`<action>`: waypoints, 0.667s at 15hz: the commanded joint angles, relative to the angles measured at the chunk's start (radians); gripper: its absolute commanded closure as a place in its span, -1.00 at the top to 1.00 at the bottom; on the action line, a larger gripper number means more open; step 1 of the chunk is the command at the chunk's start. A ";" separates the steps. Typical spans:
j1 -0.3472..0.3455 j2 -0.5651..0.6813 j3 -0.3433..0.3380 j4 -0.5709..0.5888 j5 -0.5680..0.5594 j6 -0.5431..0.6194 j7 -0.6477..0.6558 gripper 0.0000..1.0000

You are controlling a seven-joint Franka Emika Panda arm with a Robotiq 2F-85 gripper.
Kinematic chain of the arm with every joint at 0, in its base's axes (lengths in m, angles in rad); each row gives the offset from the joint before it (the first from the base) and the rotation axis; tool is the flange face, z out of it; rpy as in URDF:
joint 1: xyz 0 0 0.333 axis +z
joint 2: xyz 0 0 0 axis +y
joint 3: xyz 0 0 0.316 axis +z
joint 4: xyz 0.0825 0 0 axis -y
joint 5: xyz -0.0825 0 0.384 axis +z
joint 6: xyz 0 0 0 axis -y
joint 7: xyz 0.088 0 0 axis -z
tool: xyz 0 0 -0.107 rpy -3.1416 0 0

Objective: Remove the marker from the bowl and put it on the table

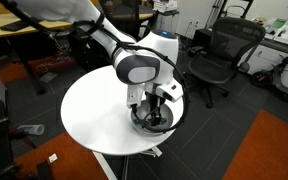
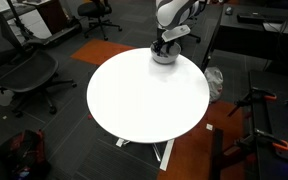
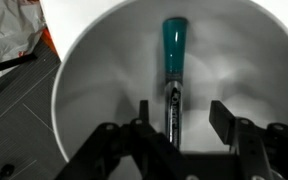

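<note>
The marker [image 3: 172, 70] lies inside the metal bowl [image 3: 94, 70], teal cap pointing away, dark body toward me. My gripper [image 3: 181, 118] is open, down in the bowl, with its fingers on either side of the marker's dark body, not touching it. In both exterior views the gripper [image 1: 152, 110] [image 2: 163, 46] is lowered into the bowl [image 1: 142, 124] [image 2: 164, 56], which sits near the edge of the round white table [image 1: 94, 110] [image 2: 144, 95]. The marker is hidden in the exterior views.
Black office chairs [image 1: 219, 55] [image 2: 19, 70] stand around the table. Wooden desks [image 1: 24, 25] are behind. A white plastic bag [image 3: 9, 35] lies on the floor beside the table edge.
</note>
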 commanded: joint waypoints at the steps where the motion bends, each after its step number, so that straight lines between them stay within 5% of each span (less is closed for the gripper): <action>1: -0.008 0.025 0.001 0.047 0.022 -0.024 0.018 -0.32; 5: -0.010 0.029 0.001 0.053 0.022 -0.020 0.018 -0.94; 10: 0.006 -0.024 -0.009 0.016 0.012 -0.015 0.025 -0.91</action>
